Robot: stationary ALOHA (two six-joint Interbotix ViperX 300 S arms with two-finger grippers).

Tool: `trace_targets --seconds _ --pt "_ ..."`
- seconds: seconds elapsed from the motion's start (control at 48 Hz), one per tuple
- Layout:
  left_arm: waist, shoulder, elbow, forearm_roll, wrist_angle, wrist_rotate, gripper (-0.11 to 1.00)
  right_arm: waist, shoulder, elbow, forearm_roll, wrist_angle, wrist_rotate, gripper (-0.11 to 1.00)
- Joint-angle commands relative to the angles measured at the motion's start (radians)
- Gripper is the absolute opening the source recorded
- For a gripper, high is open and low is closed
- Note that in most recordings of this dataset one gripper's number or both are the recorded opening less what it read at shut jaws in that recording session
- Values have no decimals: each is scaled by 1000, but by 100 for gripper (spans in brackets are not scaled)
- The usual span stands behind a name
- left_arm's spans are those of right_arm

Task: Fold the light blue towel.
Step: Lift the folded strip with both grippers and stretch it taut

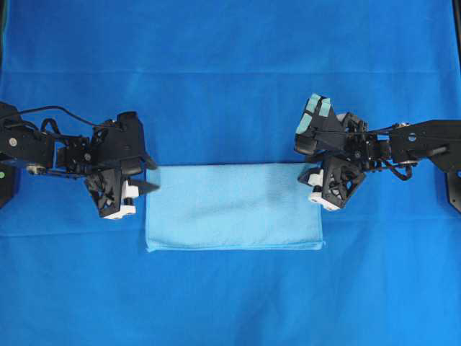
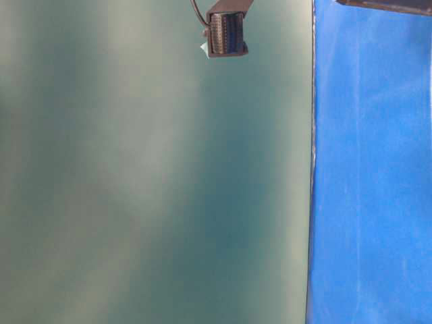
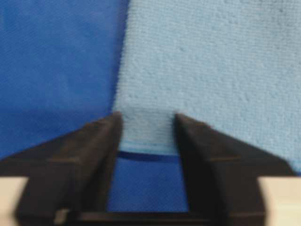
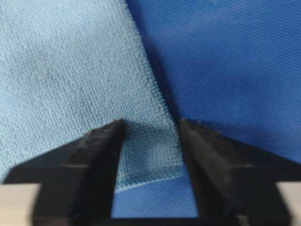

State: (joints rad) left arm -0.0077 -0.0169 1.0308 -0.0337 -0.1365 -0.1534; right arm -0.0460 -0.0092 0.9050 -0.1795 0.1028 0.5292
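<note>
Light blue towel (image 1: 234,207), folded rectangle on the blue tabletop (image 1: 230,86), long axis running between my arms; left gripper (image 3: 146,123) and right gripper (image 4: 151,127), jaws part-open, straddling one far corner each.

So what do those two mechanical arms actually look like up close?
Both arms are black, built from boxy segments with open triangular frames near the ends. The left tool and right tool each have two black wedge-shaped fingers and white blocks at their base. Thin black cables loop along both arms. The right arm also carries a part with pale teal patches.
</note>
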Motion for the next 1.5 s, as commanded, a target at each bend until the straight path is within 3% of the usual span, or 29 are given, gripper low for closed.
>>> trace_targets --seconds 0.0,0.125,0.167,0.625,1.063,1.313,1.479 --pt "-2 -12 -11 2 6 -8 35 5 -5 -6 -2 -2 0 46" --pt "0 -12 -12 2 11 -12 9 9 -9 -3 -2 3 0 9" --pt "3 -12 -14 2 14 -12 3 9 -11 -3 -2 3 0 3" --pt "6 -89 -48 2 124 -8 2 14 -72 -5 -3 14 0 3" --pt "6 -350 -118 2 383 -11 2 95 -333 -84 -3 259 0 3" --pt "6 -463 -129 2 417 -11 2 132 -420 -97 -3 285 3 3" --pt "-9 -468 -138 2 417 -11 2 133 -425 -97 -5 270 3 3"
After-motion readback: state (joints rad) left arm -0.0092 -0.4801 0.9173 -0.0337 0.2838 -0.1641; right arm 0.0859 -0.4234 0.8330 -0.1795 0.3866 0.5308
